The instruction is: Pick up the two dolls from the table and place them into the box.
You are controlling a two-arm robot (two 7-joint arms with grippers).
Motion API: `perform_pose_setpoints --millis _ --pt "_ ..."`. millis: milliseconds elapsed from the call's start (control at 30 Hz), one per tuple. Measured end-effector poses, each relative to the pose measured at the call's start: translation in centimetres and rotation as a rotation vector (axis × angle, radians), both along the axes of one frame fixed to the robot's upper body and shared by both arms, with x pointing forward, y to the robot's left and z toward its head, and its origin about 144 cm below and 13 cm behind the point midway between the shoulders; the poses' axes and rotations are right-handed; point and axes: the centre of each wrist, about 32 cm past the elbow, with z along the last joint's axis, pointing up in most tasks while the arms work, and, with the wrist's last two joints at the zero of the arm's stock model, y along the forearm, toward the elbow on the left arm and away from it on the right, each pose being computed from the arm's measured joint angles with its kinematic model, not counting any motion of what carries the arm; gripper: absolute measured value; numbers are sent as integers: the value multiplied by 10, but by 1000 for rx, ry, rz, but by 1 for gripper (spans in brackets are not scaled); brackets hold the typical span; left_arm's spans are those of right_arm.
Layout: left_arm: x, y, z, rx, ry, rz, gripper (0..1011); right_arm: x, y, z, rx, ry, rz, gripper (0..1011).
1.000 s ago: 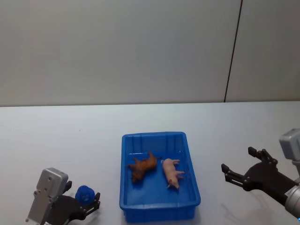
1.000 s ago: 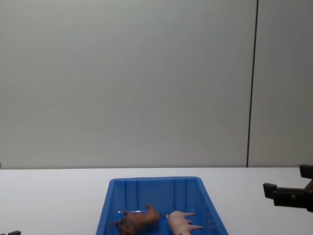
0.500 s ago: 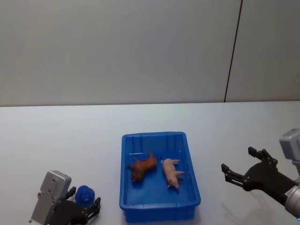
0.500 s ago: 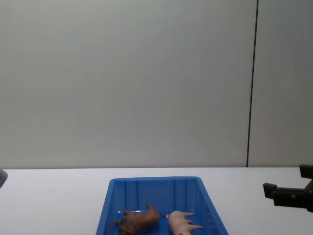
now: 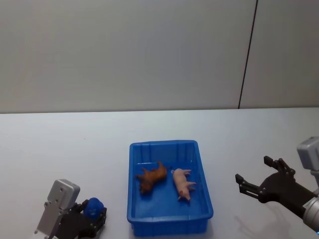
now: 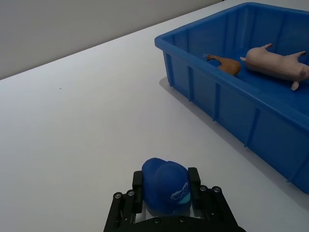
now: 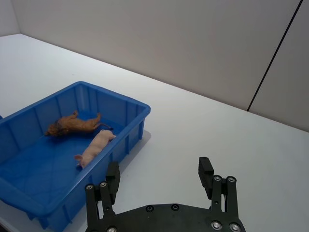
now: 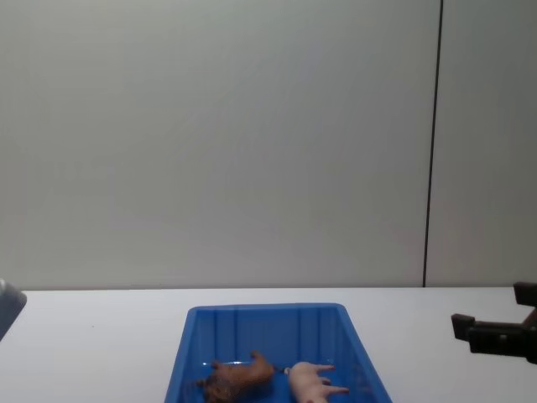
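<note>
Both dolls are already lying on their sides in the blue box point(image 5: 169, 219), brown shaggy one point(image 5: 152, 177) next to the pale pink pig point(image 5: 183, 183), almost touching. They look like light, small, probably rubbery toys with skinny legs, so if they ever need another grab I'd pinch across the body rather than a leg.

The right claw point(image 5: 255, 180) hangs spread and empty over the bench point(image 5: 60, 149) well to the right of the box, while the left claw point(image 5: 94, 219) sits low by the box's near-left corner, pinching a small blue ball-like thing point(image 6: 166, 193), well clear of both dolls.
</note>
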Motion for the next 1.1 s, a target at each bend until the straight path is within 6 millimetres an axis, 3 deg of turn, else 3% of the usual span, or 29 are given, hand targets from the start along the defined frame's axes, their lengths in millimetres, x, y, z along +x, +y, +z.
perform_pose_setpoints --millis 467,900,1000,1100 --pt "11 -11 29 14 -113 -29 473 0 0 0 0 0 0 1001" --pt "29 -40 69 -3 -255 -132 390 0 0 0 0 0 0 1001" --pt "32 -46 73 -6 -265 -151 394 0 0 0 0 0 0 1001" --pt "35 -52 77 -11 -273 -172 496 0 0 0 0 0 0 1001"
